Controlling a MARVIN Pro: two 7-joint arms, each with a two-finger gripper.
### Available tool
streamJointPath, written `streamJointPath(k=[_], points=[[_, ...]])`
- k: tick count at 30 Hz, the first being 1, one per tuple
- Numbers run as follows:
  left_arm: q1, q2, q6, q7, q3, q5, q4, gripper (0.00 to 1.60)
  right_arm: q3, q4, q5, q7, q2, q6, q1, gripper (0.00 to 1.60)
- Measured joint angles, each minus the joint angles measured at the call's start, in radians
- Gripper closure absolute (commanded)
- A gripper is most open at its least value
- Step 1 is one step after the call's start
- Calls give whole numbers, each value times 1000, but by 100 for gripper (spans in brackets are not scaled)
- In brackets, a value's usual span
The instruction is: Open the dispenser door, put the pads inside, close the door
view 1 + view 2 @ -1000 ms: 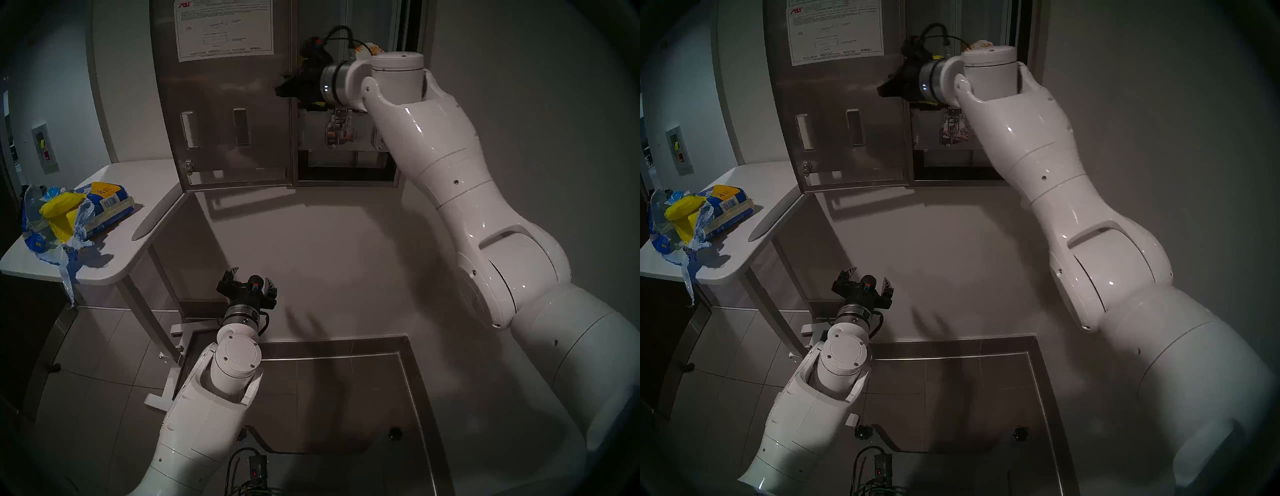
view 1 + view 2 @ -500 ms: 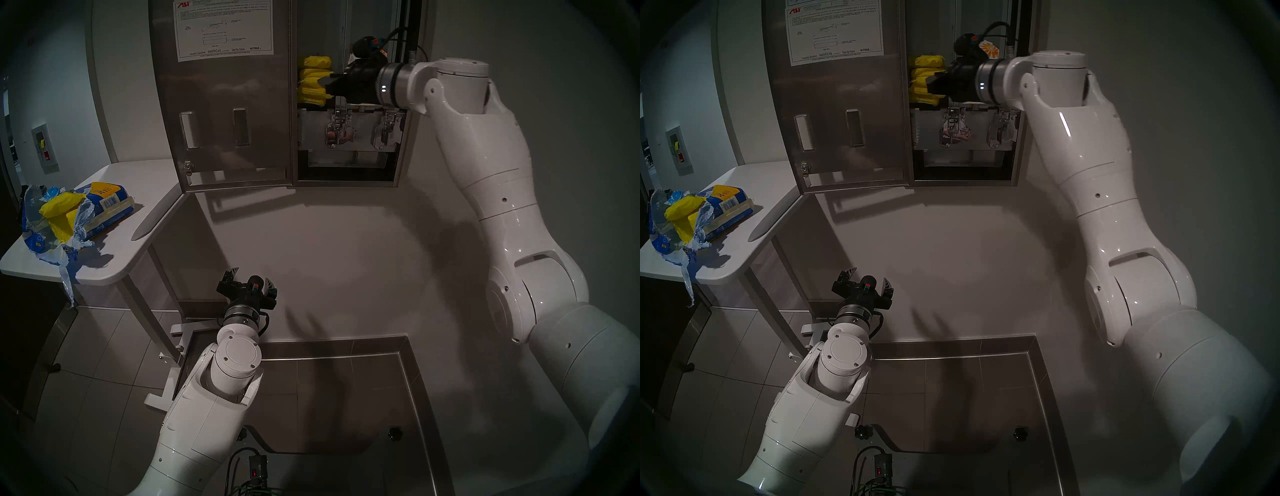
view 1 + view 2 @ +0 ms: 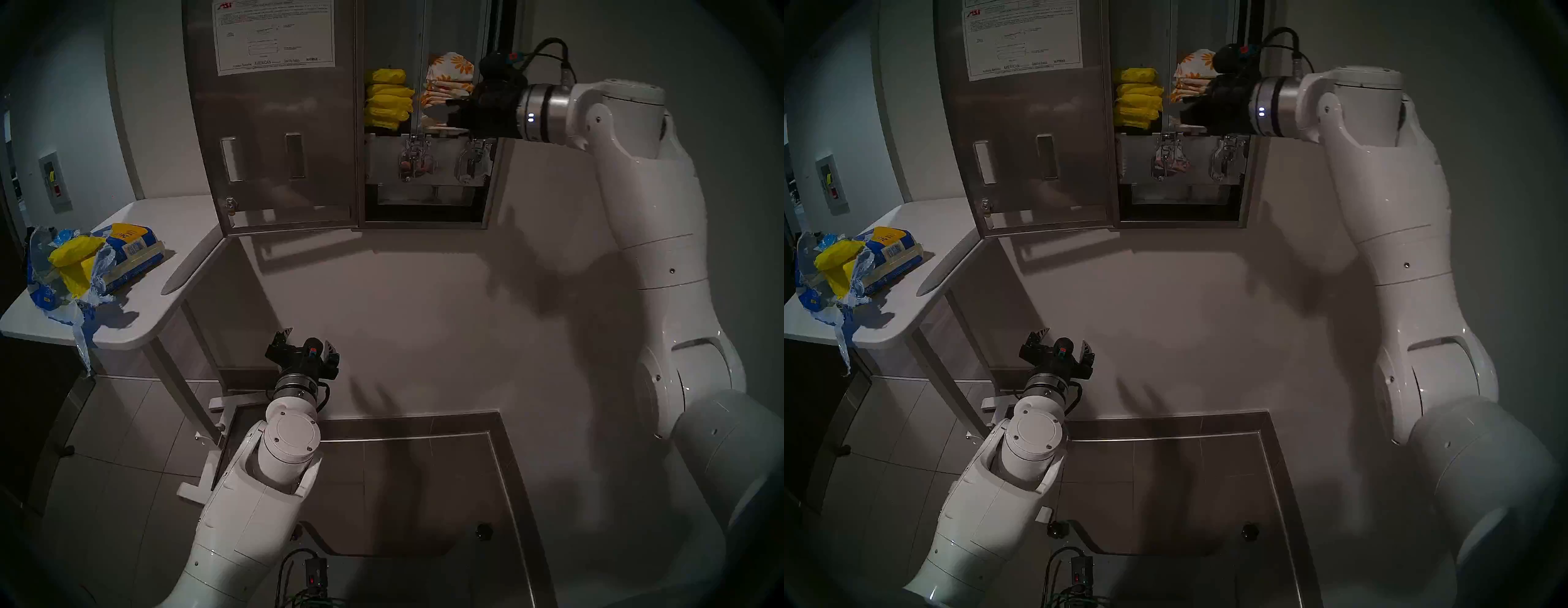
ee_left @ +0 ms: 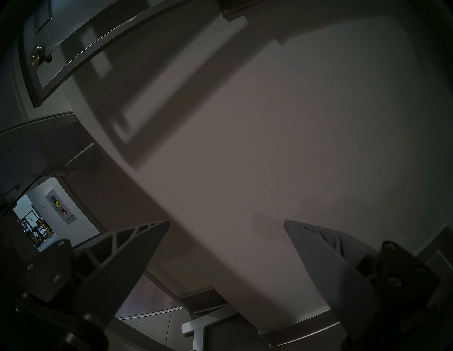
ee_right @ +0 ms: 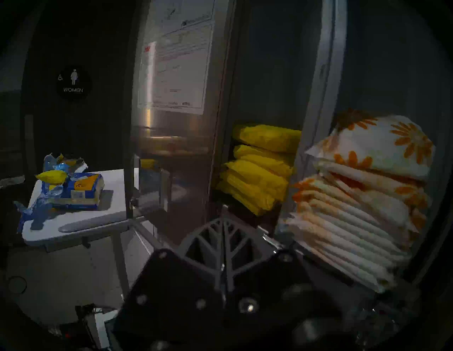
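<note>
Door (image 3: 275, 140): swung open to the left, sheet (image 3: 273, 36) on its back.
Pads (image 3: 388, 99): yellow stack in the cabinet's left column, left of and apart from the right fingers (image 5: 221, 220).
Right gripper (image 3: 452, 112): pressed together, empty, level, before the flowered packets (image 3: 449, 80).
Left gripper (image 3: 306, 339): fingers wide, empty, low by the wall.
Worktop (image 3: 140, 314): far left, torn pack (image 3: 91, 263) on it.
</note>
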Motion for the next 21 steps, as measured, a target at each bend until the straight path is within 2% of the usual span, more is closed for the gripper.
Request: streamJointPath(k=[11, 15, 21], points=[[0, 0, 0, 0, 0, 0, 0, 0, 151, -29, 1, -11, 104, 43, -92, 160], [0, 0, 0, 1, 0, 0, -1, 0, 226, -33, -5, -48, 131, 40, -150, 160], [0, 0, 0, 1, 0, 0, -1, 0, 308, -48, -21, -108, 136, 33, -223, 160]])
